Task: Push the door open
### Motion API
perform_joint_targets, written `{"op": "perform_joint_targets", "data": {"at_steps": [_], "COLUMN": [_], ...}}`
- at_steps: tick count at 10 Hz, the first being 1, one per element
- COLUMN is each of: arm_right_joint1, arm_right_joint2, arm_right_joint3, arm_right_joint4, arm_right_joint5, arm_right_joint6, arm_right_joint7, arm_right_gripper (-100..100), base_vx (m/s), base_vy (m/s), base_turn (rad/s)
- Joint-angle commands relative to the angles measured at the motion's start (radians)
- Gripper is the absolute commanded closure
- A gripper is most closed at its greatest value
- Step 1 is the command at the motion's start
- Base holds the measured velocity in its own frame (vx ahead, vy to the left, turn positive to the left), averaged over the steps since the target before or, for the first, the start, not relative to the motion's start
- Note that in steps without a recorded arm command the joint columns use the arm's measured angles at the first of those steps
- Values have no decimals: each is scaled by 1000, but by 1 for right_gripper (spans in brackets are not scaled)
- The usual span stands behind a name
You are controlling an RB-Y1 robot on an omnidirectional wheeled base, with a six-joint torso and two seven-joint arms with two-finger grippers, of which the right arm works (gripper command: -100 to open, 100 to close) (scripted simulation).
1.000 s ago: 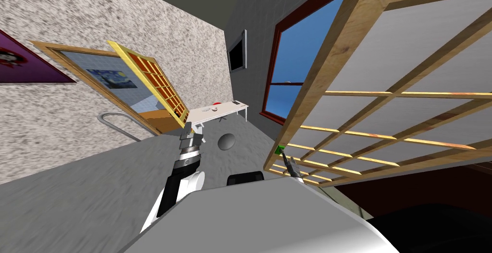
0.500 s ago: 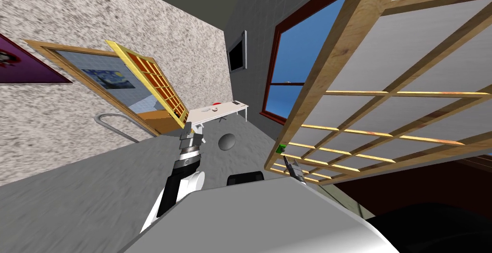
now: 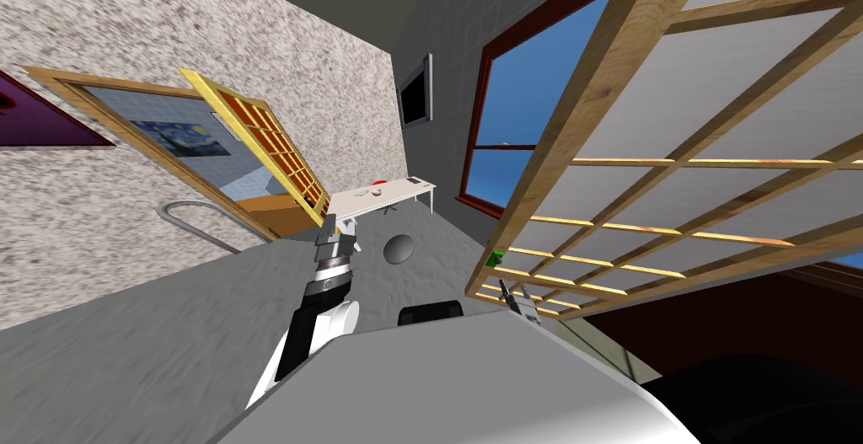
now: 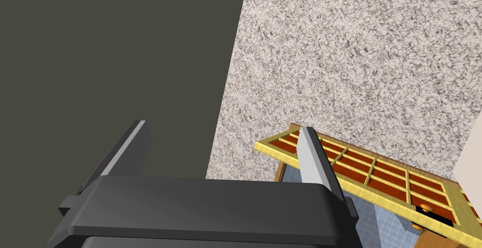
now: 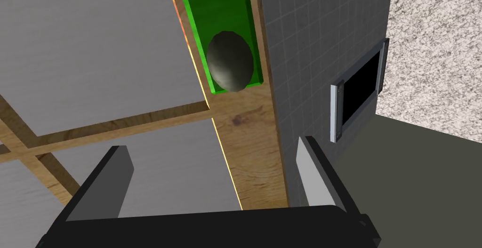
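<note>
Head view: the door (image 3: 590, 102) on my right is swinging further out than a second ago. The right gripper (image 3: 516, 291) is sitting lower, off the green plate (image 3: 495, 258). The left gripper (image 3: 341, 227) is hanging forward.
Left wrist view: the fingers (image 4: 313, 156) are standing spread.
Right wrist view: the fingers are standing spread, the door's wooden edge between them and the knob (image 5: 229, 61) beyond the tips.

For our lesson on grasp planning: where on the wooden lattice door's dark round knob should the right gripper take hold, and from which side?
Probably the knob, across its rounded sides, coming square to the door face: it bulges from the green plate on the wooden stile. The right gripper, open, faces that stile.
</note>
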Motion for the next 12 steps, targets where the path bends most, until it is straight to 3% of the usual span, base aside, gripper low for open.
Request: {"op": "perform_joint_targets", "data": {"at_steps": [1, 5, 6, 8, 11, 12], "arm_right_joint1": [19, 42, 41, 22, -5, -1], "arm_right_joint2": [5, 16, 16, -3, -1, -3], "arm_right_joint3": [-12, -36, -32, -36, -42, -41], "arm_right_joint4": [-9, -6, -10, -5, 2, 5], "arm_right_joint5": [17, 46, 42, 39, 33, 34], "arm_right_joint6": [-6, -24, -21, -4, 20, 11], "arm_right_joint7": [50, 141, 126, 135, 140, 140], "arm_right_gripper": [-100, -100, -100, -100, -100, -100], "base_vx": [-10, -9, -5, 179, 254, 125], "base_vy": [76, 52, 21, -57, -69, -40], "base_turn": [-30, -26, -8, 30, 37, 17]}}
